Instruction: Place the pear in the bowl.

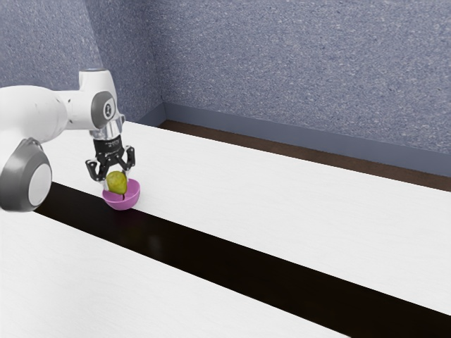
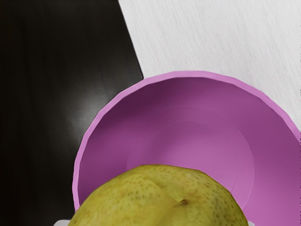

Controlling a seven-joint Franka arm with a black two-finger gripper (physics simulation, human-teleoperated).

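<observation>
My gripper [image 1: 117, 177] points down at the exterior view's left, its two fingers on opposite sides of the green-yellow pear [image 1: 117, 184], shut on it. The pear is over the purple bowl [image 1: 122, 204], its lower part overlapping the bowl's opening. In the wrist view the pear [image 2: 141, 197] is large at the lower edge, in front of the bowl [image 2: 188, 146]. Pale slivers of the gripper [image 2: 156, 223] flank the fruit there. Whether the pear touches the bowl's inside cannot be told.
The bowl sits where a long black strip [image 1: 211, 250] meets the white tabletop [image 1: 282, 204]. This strip runs diagonally through the table toward the exterior view's lower right. A speckled blue-grey wall [image 1: 303, 63] stands behind the table.
</observation>
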